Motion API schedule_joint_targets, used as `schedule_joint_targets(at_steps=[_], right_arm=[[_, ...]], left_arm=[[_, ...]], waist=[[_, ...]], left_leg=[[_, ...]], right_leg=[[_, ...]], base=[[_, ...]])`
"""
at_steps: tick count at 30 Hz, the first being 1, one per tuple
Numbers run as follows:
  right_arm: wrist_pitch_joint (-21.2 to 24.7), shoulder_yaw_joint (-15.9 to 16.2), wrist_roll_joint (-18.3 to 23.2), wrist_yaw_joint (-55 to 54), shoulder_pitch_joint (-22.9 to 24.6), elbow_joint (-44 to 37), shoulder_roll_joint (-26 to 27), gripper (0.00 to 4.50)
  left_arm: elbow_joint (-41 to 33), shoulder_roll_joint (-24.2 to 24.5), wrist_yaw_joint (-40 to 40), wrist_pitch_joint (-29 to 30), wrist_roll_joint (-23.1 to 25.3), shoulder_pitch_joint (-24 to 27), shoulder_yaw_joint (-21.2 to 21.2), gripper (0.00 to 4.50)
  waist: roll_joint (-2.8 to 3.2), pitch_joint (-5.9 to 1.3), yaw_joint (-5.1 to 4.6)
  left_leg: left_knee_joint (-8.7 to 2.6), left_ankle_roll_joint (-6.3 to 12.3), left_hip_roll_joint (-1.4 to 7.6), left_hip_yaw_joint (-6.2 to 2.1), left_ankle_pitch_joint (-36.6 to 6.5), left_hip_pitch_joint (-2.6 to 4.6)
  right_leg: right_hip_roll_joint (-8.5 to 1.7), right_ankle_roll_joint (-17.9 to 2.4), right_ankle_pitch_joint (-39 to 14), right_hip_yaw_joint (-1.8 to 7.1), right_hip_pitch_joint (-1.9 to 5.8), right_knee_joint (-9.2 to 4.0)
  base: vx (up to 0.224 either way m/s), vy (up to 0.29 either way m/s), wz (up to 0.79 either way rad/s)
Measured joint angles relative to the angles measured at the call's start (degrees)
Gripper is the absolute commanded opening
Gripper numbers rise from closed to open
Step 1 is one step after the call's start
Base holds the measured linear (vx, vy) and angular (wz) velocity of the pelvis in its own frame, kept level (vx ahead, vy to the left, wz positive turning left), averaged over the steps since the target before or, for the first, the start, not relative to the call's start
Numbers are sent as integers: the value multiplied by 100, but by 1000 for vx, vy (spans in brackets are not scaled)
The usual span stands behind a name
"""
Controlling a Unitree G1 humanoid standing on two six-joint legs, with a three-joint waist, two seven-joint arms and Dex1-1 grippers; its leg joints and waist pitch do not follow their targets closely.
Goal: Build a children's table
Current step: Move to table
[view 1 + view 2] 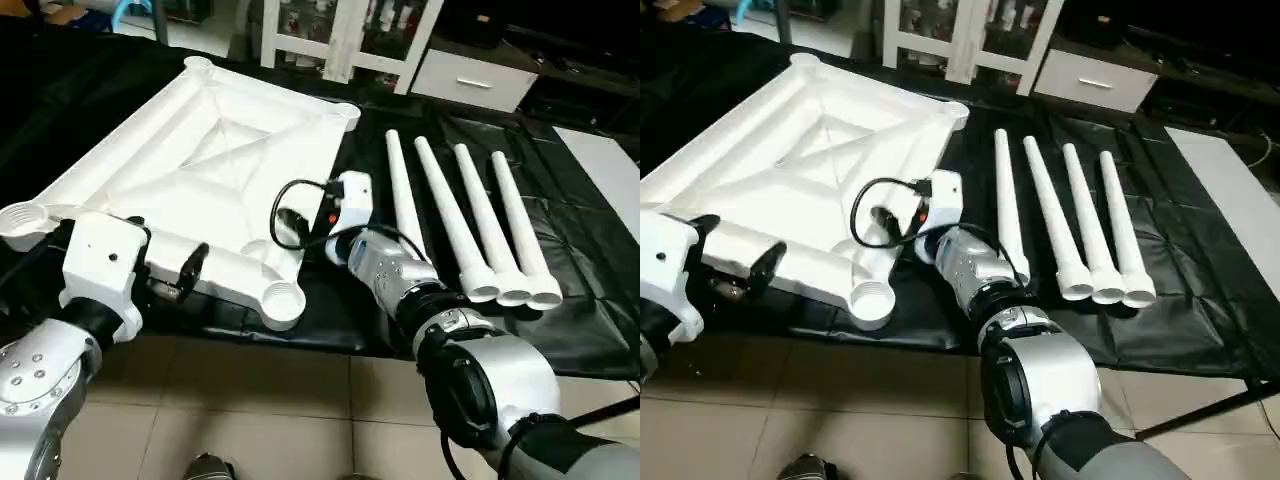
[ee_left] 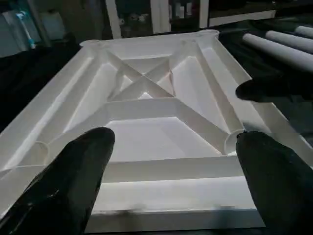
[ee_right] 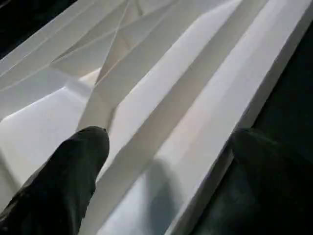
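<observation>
**Table top flipped, legs lined up off to the right, both tools wide apart**

So the table top (image 1: 215, 160) is lying upside down on the black-covered surface (image 1: 580, 250), ribs and X-brace facing up, round sockets at the corners. The near socket (image 1: 283, 299) sits right at the front edge of the surface, between the two arms.

The four legs (image 1: 470, 215) lie side by side to the right of the top, not touching it. Their long axis runs away from the robot, thin ends far, wide ends near. That's the bit that matters: the legs are on the right arm's side, so the right tool (image 3: 161, 176) looks like the natural one to go for a leg. Right now, though, it straddles the top's right edge with nothing held, its fingers (image 3: 73, 166) spread wide.

The left tool (image 2: 171, 181) hovers over the near-left edge of the top, jaws also wide apart and empty.

Room: white cabinet (image 1: 340, 35) and a drawer unit (image 1: 470, 80) behind the surface, tiled floor (image 1: 260, 400) in front.
</observation>
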Motion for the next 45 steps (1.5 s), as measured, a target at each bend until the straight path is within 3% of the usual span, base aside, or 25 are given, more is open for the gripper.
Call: schedule_joint_targets(at_steps=[3,5,6,7,9,11,15,19,21,24,27,29,32,33,34,37,38,39,40,41,43,44,45], right_arm=[[-186,143,-136,25,141,-424,-184,450],[-202,218,-201,89,414,-1091,-354,450],[-148,270,-221,114,609,-1512,-413,450],[103,379,-265,105,1122,-2543,-512,450],[477,499,-403,32,1692,-3645,-597,450],[869,548,-553,-143,2174,-4557,-722,450],[1357,605,-1145,-588,3391,-6529,-970,450],[1511,669,-1571,-764,4704,-8019,-934,450],[1619,721,-1603,-784,5007,-8408,-912,450],[1903,1048,-1631,-851,5573,-9264,-907,450],[2158,1255,-1548,-874,5596,-9462,-904,450],[2304,1327,-1556,-867,5477,-9467,-862,450],[2385,1391,-1586,-797,5350,-9467,-867,450],[2395,1389,-1587,-777,5349,-9477,-876,450],[2419,1391,-1586,-764,5355,-9477,-904,450],[2525,1361,-1573,-783,5373,-9482,-991,450],[2539,1363,-1560,-802,5374,-9483,-999,450],[2576,1366,-1555,-814,5374,-9482,-1009,450],[2633,1385,-1541,-822,5366,-9482,-998,450],[2652,1412,-1505,-820,5350,-9481,-955,450],[2664,1466,-1494,-819,5320,-9483,-919,450],[2671,1462,-1496,-819,5317,-9484,-927,450],[2699,1451,-1498,-818,5323,-9484,-946,450]], left_arm=[[568,-139,182,-55,187,-379,-203,444],[911,-238,245,-156,257,-564,-311,444],[1053,-282,275,-205,292,-652,-349,444],[1352,-468,337,-319,317,-911,-429,444],[1643,-653,410,-457,352,-1169,-531,444],[1837,-788,454,-637,367,-1370,-698,444],[2105,-1074,609,-1033,507,-1443,-1008,444],[2135,-1265,750,-1314,587,-1139,-1103,444],[2143,-1363,758,-1345,585,-1025,-1127,444],[2141,-1530,827,-1471,551,-874,-1088,444],[2141,-1567,901,-1535,525,-932,-1061,444],[2141,-1541,959,-1636,552,-962,-980,444],[2124,-1528,997,-1703,631,-966,-969,444],[2108,-1530,998,-1706,640,-971,-973,444],[2069,-1530,999,-1714,649,-977,-974,444],[2060,-1532,1000,-1713,684,-999,-994,444],[2060,-1521,999,-1713,704,-999,-994,444],[2058,-1516,999,-1713,714,-999,-994,444],[2059,-1501,999,-1715,731,-991,-986,444],[2060,-1486,1000,-1717,741,-974,-975,444],[2064,-1428,1012,-1725,759,-969,-920,444],[2064,-1436,1013,-1736,760,-971,-924,444],[2067,-1466,1010,-1736,759,-971,-946,444]], waist=[[95,-4,71],[216,-19,105],[240,-40,114],[326,-43,163],[435,-69,166],[516,-86,107],[601,-137,66],[688,-180,-125],[701,-186,-198],[707,-191,-237],[686,-197,-237],[681,-191,-255],[666,-177,-291],[652,-172,-333],[653,-172,-380],[637,-181,-482],[640,-183,-497],[642,-184,-483],[625,-185,-502],[631,-181,-488],[578,-192,-518],[562,-202,-539],[531,-215,-563]], left_leg=[[15,-19,-3,-2,11,0],[33,-32,-6,-10,19,-2],[32,-33,-7,-5,20,3],[37,-34,-12,-15,22,-5],[42,-36,-12,-11,23,0],[32,-45,-12,-16,29,10],[15,-46,-10,-30,29,18],[9,-27,-14,-29,18,20],[8,-21,-15,-29,14,22],[4,-20,-14,-31,13,35],[4,-19,-14,-35,10,58],[4,-1,-20,-37,-7,131],[-55,-2,-15,-81,-50,288],[-66,3,-40,-167,-65,294],[-75,4,-52,-271,-65,254],[-61,50,-190,-502,-88,140],[-51,79,-212,-546,-102,108],[-49,100,-211,-548,-105,98],[-56,113,-180,-498,-103,178],[-51,124,-202,-464,-110,210],[-43,165,-320,-439,-193,321],[-35,174,-350,-435,-225,368],[-30,192,-365,-410,-245,408]], right_leg=[[-5,3,15,-1,9,-2],[-7,9,26,-6,24,-8],[-8,11,29,0,27,-7],[-11,19,34,-5,35,-12],[-13,37,45,6,45,-13],[-7,30,51,11,39,-7],[4,23,49,10,35,-7],[6,22,48,25,25,-11],[6,16,54,26,16,-10],[7,10,60,26,16,-10],[6,39,54,23,17,-12],[-1,48,47,18,32,-27],[2,50,45,-58,212,-197],[-27,50,45,-156,298,-266],[-36,51,44,-254,409,-362],[-158,60,39,-570,571,-530],[-205,63,38,-664,624,-563],[-209,68,35,-693,683,-610],[-191,65,18,-619,686,-610],[-184,31,-47,-519,696,-541],[-165,-263,-232,-299,627,-244],[-168,-285,-245,-273,582,-185],[-174,-224,-249,-213,584,-176]], base=[[0,0,0],[0,0,0],[0,0,0],[0,0,0],[0,0,0],[0,0,0],[0,0,0],[0,0,0],[0,0,0],[0,0,0],[0,0,0],[0,0,0],[0,0,0],[0,0,0],[0,0,0],[52,60,39],[75,36,55],[109,0,55],[109,0,55],[162,-7,37],[170,-5,19],[143,-19,9],[135,-28,2]])
